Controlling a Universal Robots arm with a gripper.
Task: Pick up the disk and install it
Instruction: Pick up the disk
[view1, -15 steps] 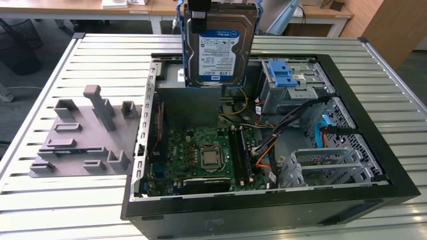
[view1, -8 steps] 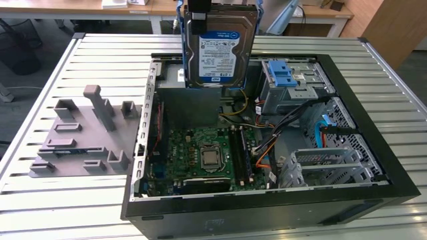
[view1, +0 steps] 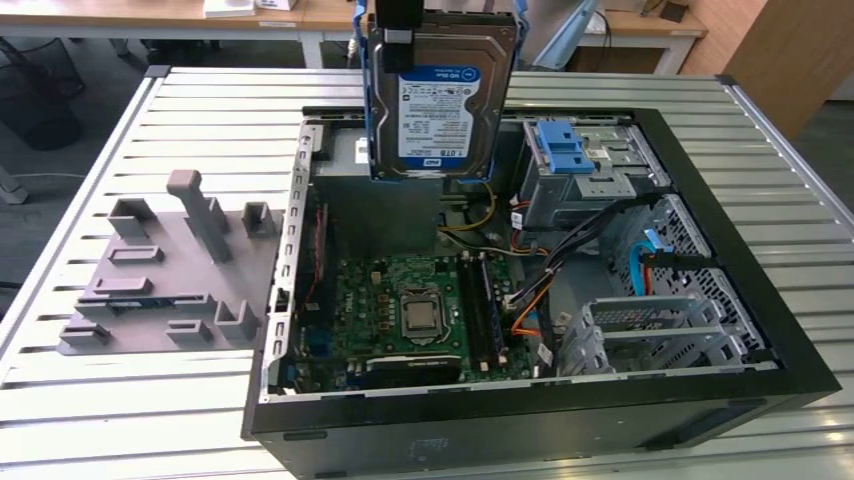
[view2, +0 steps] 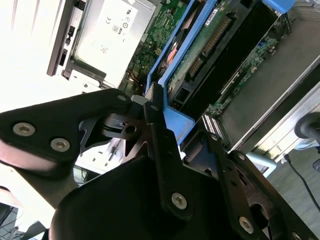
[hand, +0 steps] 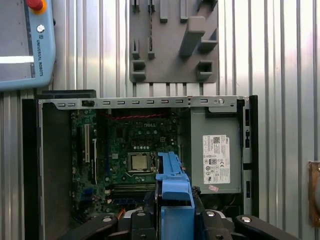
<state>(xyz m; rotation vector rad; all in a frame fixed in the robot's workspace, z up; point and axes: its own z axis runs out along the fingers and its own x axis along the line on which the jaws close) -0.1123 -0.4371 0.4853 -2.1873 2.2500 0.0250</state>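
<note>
The disk (view1: 441, 100) hangs upright above the open computer case (view1: 747, 300), its white-and-blue label facing the exterior view. A blue plastic carrier frames it. My gripper (view1: 416, 18) is shut on the disk's upper end, at the top edge of the exterior view. In the second wrist view the black fingers (view2: 159, 135) clamp the blue carrier of the disk (view2: 172, 65), whose green circuit board shows. In the first wrist view the carrier edge of the disk (hand: 172, 185) sits in my gripper (hand: 174, 220), above the motherboard (hand: 135, 150).
The metal drive cage (view1: 607, 170) with a blue latch (view1: 567, 150) stands just to the exterior view's right of the disk. A grey power-supply box (hand: 215, 150) is beneath it. A grey fixture plate (view1: 167, 270) lies on the slatted table (view1: 200, 110). A teach pendant (hand: 22, 40) rests nearby.
</note>
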